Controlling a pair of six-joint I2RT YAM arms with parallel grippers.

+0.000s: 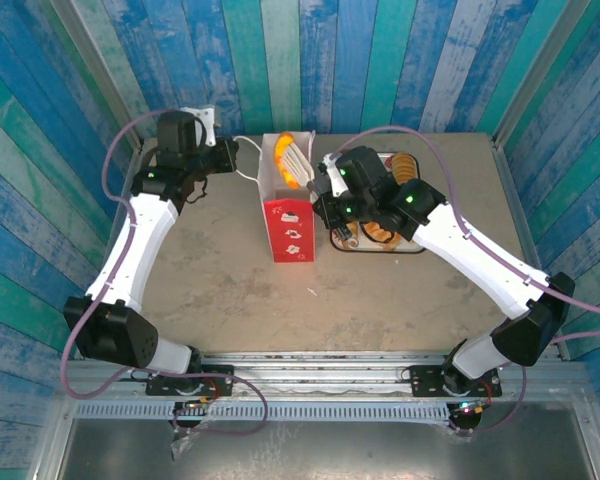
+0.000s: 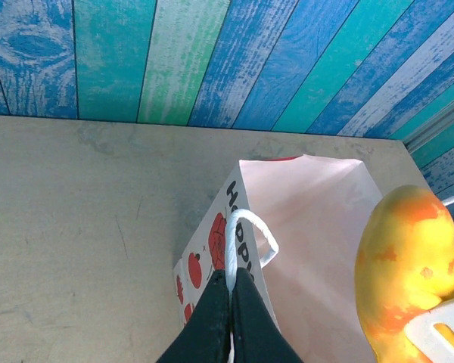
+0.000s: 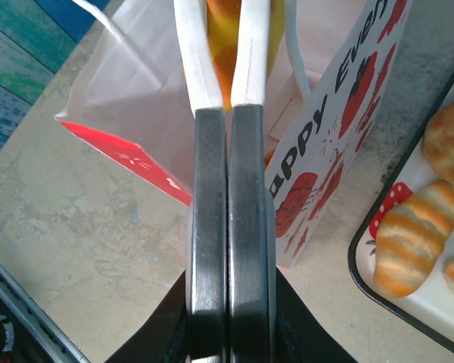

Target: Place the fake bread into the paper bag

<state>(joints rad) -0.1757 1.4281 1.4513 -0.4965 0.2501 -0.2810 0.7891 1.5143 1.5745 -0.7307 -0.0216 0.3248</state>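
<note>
The paper bag [image 1: 288,215] stands upright mid-table, its mouth open. My left gripper [image 2: 231,283] is shut on the bag's white loop handle [image 2: 246,227] at the left rim; the gripper [image 1: 228,150] is left of the bag. My right gripper [image 3: 229,299] is shut on a pair of tongs [image 3: 228,189] with dark arms and white tips. The tips pinch a yellow-orange piece of fake bread [image 3: 225,45] over the bag's open mouth [image 2: 310,227]. That pastry [image 2: 408,265] hangs above the bag's opening. More fake bread [image 3: 412,234] lies on the tray.
The white tray with a dark rim [image 3: 361,261] sits just right of the bag, under my right arm [image 1: 460,245]. The blue and green plank wall [image 1: 380,60] closes the back. Open tabletop [image 1: 230,290] lies in front of the bag.
</note>
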